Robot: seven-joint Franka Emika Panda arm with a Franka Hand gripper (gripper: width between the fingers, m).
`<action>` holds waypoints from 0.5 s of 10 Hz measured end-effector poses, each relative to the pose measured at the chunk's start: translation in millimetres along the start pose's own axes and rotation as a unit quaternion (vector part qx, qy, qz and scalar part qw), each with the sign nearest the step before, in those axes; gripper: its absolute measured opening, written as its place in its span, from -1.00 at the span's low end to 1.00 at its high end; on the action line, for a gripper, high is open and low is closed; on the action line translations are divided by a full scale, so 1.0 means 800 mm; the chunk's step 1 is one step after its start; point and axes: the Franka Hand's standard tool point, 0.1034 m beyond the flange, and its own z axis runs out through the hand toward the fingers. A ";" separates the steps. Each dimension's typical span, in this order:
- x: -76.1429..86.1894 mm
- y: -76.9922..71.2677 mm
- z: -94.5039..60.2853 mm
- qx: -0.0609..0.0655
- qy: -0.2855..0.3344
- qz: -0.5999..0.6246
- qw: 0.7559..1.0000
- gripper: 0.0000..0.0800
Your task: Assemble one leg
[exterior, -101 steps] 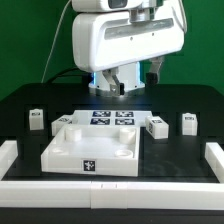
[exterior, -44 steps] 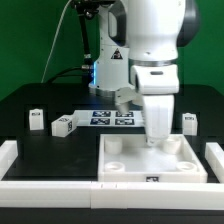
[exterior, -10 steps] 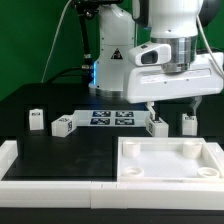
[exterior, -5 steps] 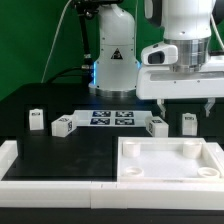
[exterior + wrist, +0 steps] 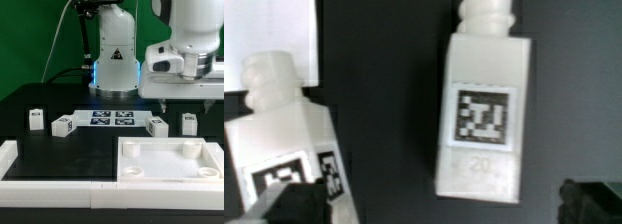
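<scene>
Several small white legs with black-and-white tags lie on the black table. Two are on the exterior view's left (image 5: pixel 36 119) (image 5: pixel 62 125) and two on its right (image 5: pixel 157 126) (image 5: pixel 188 123). My gripper (image 5: pixel 186 99) hangs above the two right legs, touching neither. In the wrist view my gripper (image 5: pixel 438 205) is open and empty. Its dark fingertips (image 5: pixel 288 204) stand wide apart at the picture's edge. One leg (image 5: pixel 486 105) lies between them, tag up. A second leg (image 5: pixel 287 140) lies beside it, partly behind one fingertip.
The large flat white panel (image 5: pixel 168 163) with round corner sockets lies at the front on the exterior view's right, against the white rail (image 5: pixel 60 184) that borders the table. The marker board (image 5: pixel 110 118) lies at the middle back. The robot's base (image 5: pixel 113 62) stands behind it.
The panel went from the middle of the table to the front corner on the exterior view's right. My gripper let go of it, rose and moved over the two right legs.
</scene>
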 end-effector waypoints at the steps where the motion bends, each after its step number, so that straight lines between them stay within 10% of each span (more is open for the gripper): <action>1: -0.013 0.000 0.003 -0.006 -0.051 -0.003 0.999 0.62; 5: -0.020 0.000 0.022 -0.016 -0.225 -0.005 0.974 0.62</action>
